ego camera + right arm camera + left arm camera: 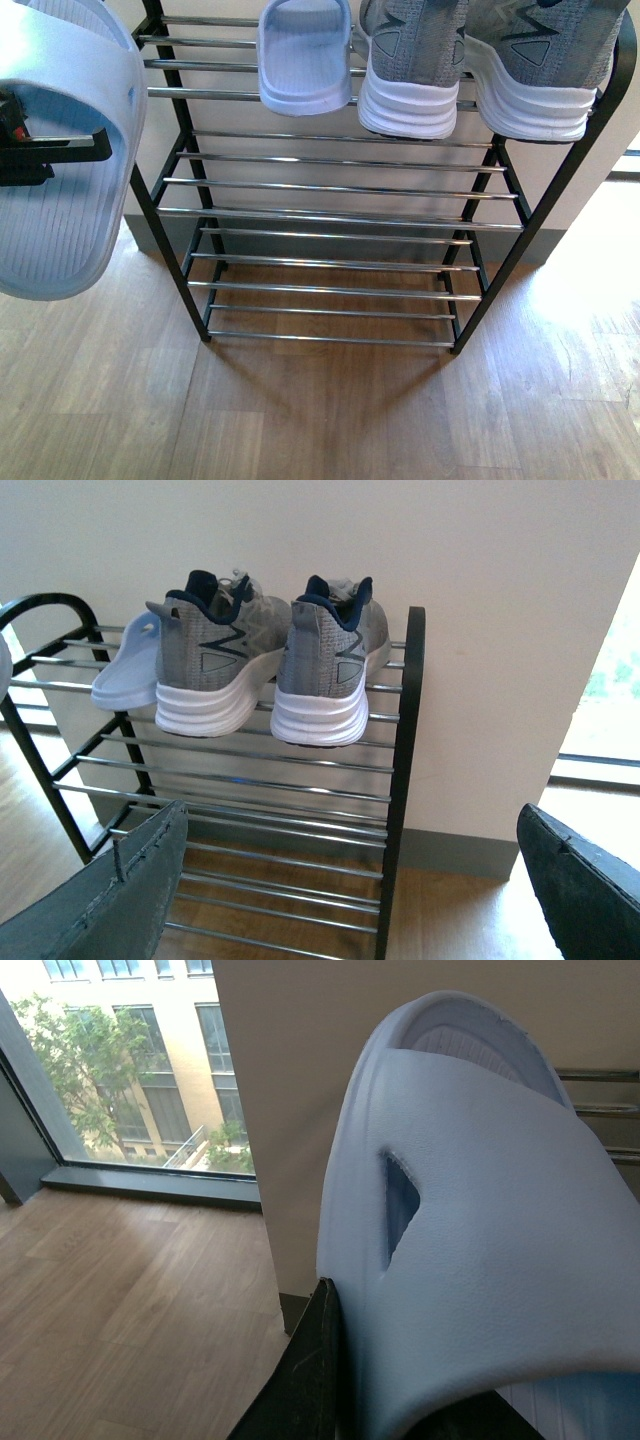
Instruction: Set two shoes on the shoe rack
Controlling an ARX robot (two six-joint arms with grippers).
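Note:
A pale blue slide (60, 150) hangs in the air left of the shoe rack (340, 213), footbed facing the front camera. My left gripper (35, 150) is shut on it; in the left wrist view the slide (480, 1240) fills the right part of the picture and one dark finger (310, 1380) presses against its side. On the rack's top tier lie a second pale blue slide (305, 55) and two grey sneakers (415, 60) (545, 60). My right gripper (350, 880) stands open and holds nothing, facing the rack (400, 780) with its sneakers (215, 670) (325, 670).
The rack stands against a pale wall (580, 200) with a grey baseboard (540, 245) on a wooden floor (330, 410). Its lower tiers (330, 290) are bare rods. A large window (130, 1070) lies to the left of the wall.

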